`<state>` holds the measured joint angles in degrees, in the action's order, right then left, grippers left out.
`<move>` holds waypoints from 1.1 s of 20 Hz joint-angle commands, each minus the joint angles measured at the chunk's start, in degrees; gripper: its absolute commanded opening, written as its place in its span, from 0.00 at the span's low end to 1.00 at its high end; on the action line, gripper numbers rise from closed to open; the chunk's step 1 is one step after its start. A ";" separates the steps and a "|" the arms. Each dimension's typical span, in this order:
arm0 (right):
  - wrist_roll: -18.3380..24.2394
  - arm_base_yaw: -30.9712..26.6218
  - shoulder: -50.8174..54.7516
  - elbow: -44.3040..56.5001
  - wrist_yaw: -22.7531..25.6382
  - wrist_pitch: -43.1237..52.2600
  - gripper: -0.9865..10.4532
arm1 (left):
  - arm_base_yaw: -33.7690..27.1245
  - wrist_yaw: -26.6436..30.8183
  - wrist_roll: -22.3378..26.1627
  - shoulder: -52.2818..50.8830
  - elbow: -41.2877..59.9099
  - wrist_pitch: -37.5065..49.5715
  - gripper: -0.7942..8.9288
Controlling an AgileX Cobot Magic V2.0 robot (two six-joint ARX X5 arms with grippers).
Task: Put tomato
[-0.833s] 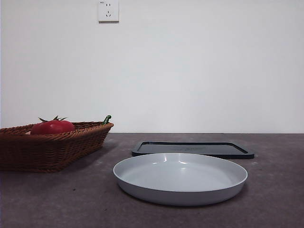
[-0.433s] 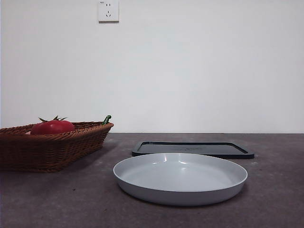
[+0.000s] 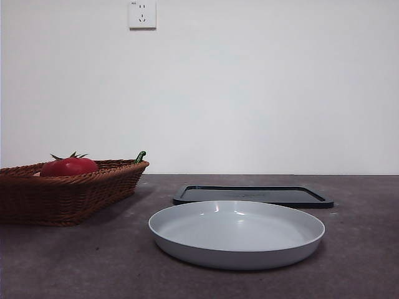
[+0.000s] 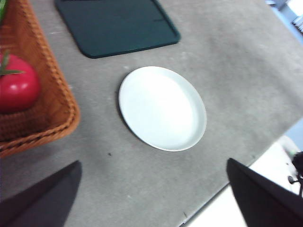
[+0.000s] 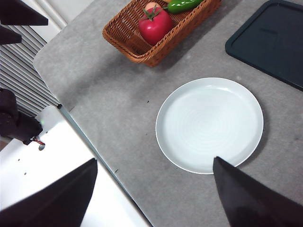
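Observation:
The glossy red tomato (image 3: 69, 166) with a green leaf-crown lies in a brown wicker basket (image 3: 75, 190) at the left of the table. It also shows in the left wrist view (image 4: 16, 85) and in the right wrist view (image 5: 155, 24). A white round plate (image 3: 237, 233) sits empty in the middle of the table, also in the left wrist view (image 4: 162, 107) and the right wrist view (image 5: 209, 124). My left gripper (image 4: 151, 196) is open, high above the table, beside the basket and plate. My right gripper (image 5: 154, 198) is open, high above the plate's near side. Neither holds anything.
A dark flat tray (image 3: 252, 195) lies behind the plate. A green pepper (image 5: 184, 5) and a pale fruit (image 5: 152, 6) lie in the basket behind the tomato. The table's edge (image 5: 90, 142) and the robot base show below the right gripper.

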<state>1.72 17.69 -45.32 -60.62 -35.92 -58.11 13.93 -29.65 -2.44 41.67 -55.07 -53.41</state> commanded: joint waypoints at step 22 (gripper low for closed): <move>0.17 0.35 -0.37 -0.94 -0.02 0.22 0.43 | 0.17 16.70 4.02 17.29 -1.36 22.32 0.66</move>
<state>1.72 17.69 -45.32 -60.62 -35.92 -58.11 13.96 -13.21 -0.34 57.69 -55.11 -32.18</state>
